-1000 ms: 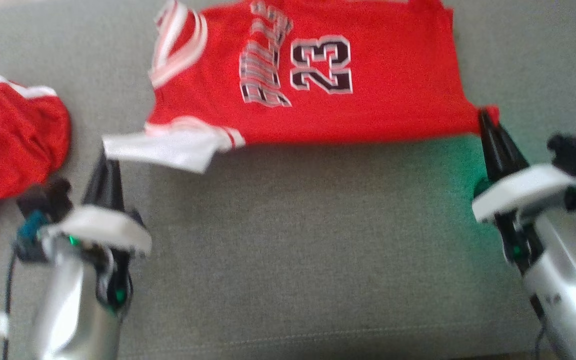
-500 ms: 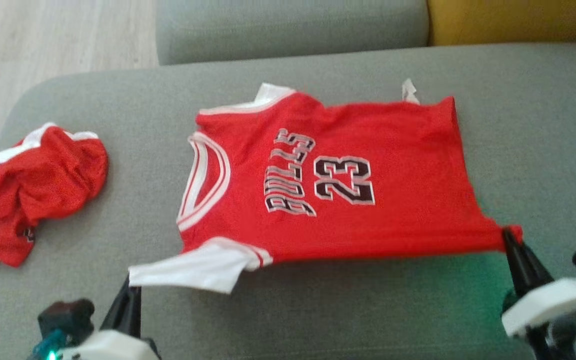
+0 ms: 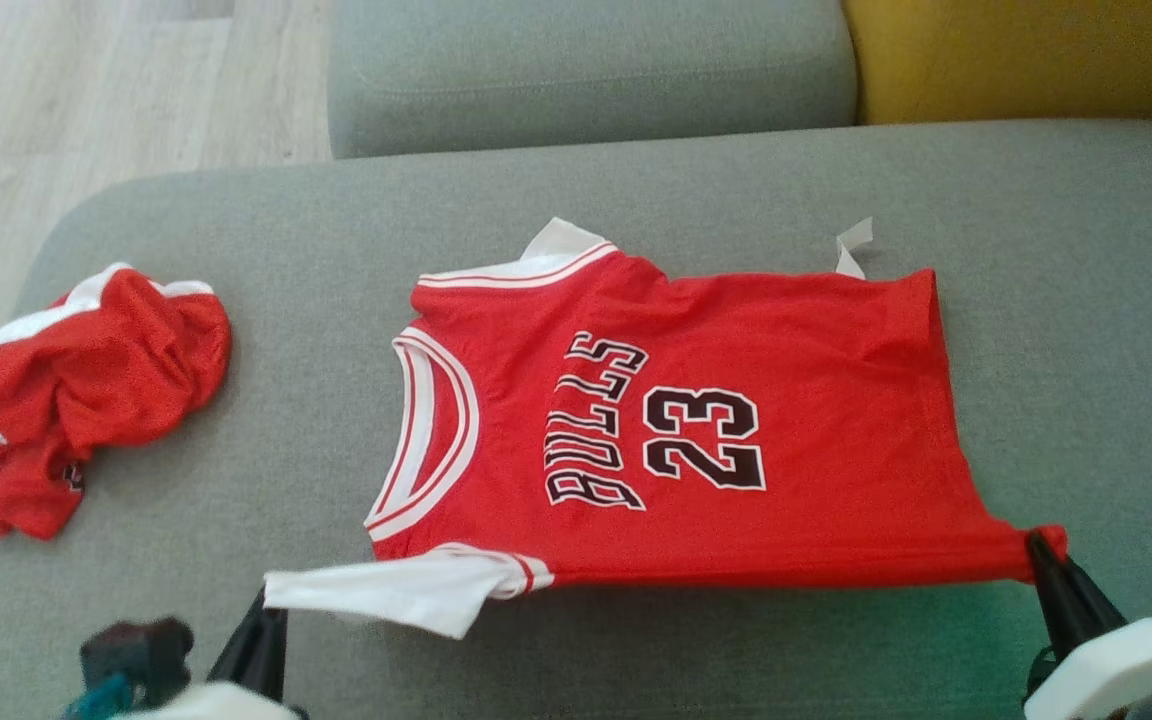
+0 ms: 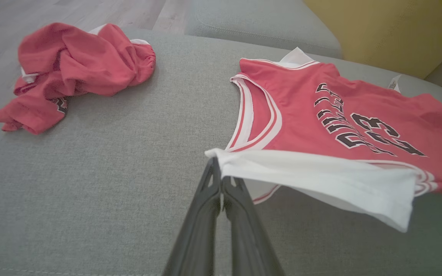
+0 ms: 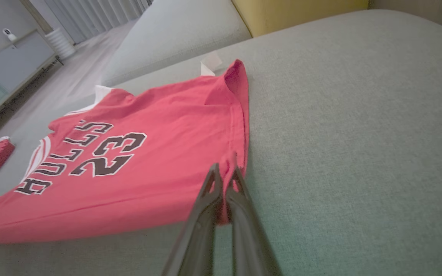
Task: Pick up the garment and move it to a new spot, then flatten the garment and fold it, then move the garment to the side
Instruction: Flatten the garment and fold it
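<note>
Jersey (image 3: 796, 400) stretched from left gripper (image 3: 267, 604) to right gripper (image 3: 1037, 546) — corners pinched.

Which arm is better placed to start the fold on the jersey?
Right, probably. The right tool is shut on the red hem corner of the jersey, with the near edge taut. The left tool pinches only a loose white shoulder flap, turned over and sagging, so it likely needs straightening first.
</note>
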Controlling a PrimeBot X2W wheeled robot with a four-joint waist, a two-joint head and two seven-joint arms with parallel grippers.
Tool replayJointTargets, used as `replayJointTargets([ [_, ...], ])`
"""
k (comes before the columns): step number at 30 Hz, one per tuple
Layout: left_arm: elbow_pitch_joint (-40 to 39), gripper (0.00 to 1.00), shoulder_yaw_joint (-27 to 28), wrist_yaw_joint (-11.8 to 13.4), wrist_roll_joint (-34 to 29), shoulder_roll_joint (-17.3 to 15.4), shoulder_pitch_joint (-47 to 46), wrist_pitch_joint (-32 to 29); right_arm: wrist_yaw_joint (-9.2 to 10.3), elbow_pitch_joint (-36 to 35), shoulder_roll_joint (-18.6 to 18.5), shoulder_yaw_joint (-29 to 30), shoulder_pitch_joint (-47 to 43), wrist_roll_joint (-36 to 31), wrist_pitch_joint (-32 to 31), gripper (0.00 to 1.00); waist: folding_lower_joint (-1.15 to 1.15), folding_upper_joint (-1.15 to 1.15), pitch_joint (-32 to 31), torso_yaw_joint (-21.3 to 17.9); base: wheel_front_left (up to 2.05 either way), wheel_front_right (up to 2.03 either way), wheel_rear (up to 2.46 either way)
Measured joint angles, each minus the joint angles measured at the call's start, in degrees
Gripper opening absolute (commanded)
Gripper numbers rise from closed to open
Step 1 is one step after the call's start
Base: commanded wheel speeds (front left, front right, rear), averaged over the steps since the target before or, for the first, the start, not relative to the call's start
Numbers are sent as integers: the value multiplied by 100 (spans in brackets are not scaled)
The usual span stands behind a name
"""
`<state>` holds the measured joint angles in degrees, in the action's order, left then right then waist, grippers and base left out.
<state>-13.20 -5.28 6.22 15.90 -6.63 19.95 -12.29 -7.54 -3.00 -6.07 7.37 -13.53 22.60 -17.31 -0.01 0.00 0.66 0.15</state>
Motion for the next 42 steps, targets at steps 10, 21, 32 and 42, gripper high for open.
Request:
replayJointTargets([
  [10,979,0,-138,-463,274,-156,-1364,-74,0,381,19,-10,783,-278,-300,0,0,0,379,-103,0,0,0],
  [21,2506,0,-338,-926,376,-252,-2987,55,0,1380,-35,-235,1853,-425,-140,0,0,0,955,-319,0,0,0],
  [32,3484,100,-495,-1077,354,-242,-3548,207,0,1892,-164,-745,2548,-446,720,100,0,0,1350,-413,0,0,0],
  [42,2932,100,-279,-577,204,-176,-3272,1649,0,1371,-279,-895,2526,-1085,1996,100,0,0,1262,-290,0,0,0],
])
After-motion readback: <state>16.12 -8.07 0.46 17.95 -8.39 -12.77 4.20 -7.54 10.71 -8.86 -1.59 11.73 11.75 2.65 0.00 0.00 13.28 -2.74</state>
